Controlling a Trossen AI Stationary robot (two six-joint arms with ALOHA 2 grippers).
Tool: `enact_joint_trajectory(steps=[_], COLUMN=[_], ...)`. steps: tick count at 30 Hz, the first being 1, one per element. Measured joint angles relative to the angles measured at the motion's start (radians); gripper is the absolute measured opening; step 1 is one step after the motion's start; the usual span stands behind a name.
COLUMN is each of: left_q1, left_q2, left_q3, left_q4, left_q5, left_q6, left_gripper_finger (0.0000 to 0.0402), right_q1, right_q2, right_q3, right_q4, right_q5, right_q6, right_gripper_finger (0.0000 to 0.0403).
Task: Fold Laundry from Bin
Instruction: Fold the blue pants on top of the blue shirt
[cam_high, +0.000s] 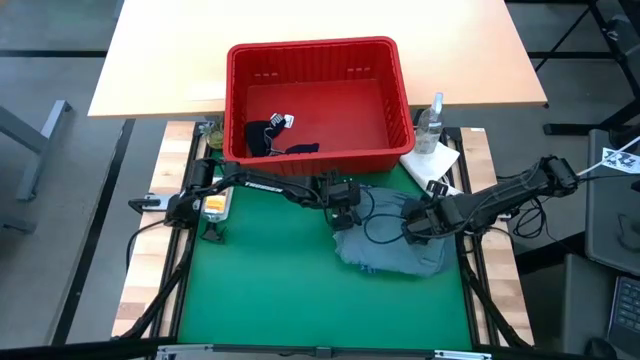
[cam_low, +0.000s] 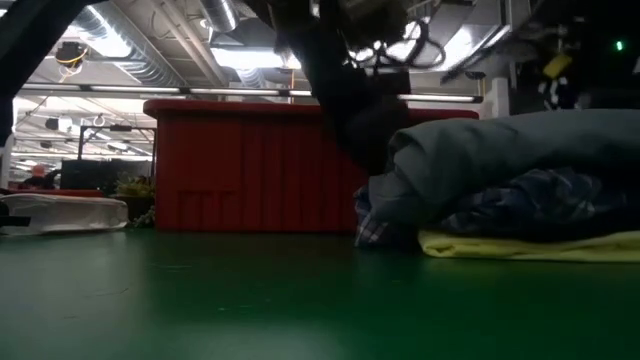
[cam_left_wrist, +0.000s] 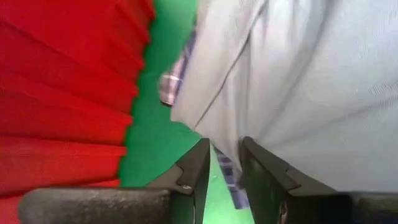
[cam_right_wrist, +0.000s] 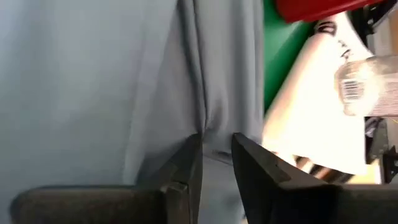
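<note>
The left gripper (cam_left_wrist: 225, 163) sits at the far-left edge of the large grey-blue garment (cam_high: 392, 240), its two dark fingers narrowly parted. A fold of plaid cloth appears to run between them, though the wrist view is too close to be sure it is pinched. The right gripper (cam_right_wrist: 216, 158) rests on the same garment's right side, fingers drawn close with a ridge of the grey-blue fabric caught between them.

The garment tops a low stack on the green mat (cam_high: 260, 290), right of centre and just in front of the red bin (cam_high: 320, 100). Only the low view shows the layers: the grey-blue piece (cam_low: 520, 150) on top, the blue-white plaid shirt (cam_low: 540, 205) beneath it, the small yellow garment (cam_low: 530, 246) flat on the mat.

Only the high view looks into the bin, where a dark navy garment (cam_high: 268, 136) lies in the front-left corner. A white paper towel (cam_high: 432, 160) and a clear bottle (cam_high: 431, 124) stand beside the bin's right wall, close to the stack's far-right corner. The mat lies open to the left and front of the stack.
</note>
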Motion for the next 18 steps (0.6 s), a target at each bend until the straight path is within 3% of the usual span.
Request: enact_joint_trajectory(steps=[8, 18], left_q1=[-0.034, -0.078], left_q2=[-0.101, -0.116], left_q3=[0.0, 0.0], left_q4=[-0.01, 0.013], left_q5=[0.006, 0.011], left_q6=[0.0, 0.006], left_gripper_finger=[0.0061, 0.0043], right_q1=[0.001, 0.0], right_q2=[0.0, 0.024], right_q3=[0.207, 0.255], right_q4=[-0.141, 0.142], right_q5=[0.014, 0.121], right_q6=[-0.001, -0.189], right_gripper_finger=[0.0088, 0.0088])
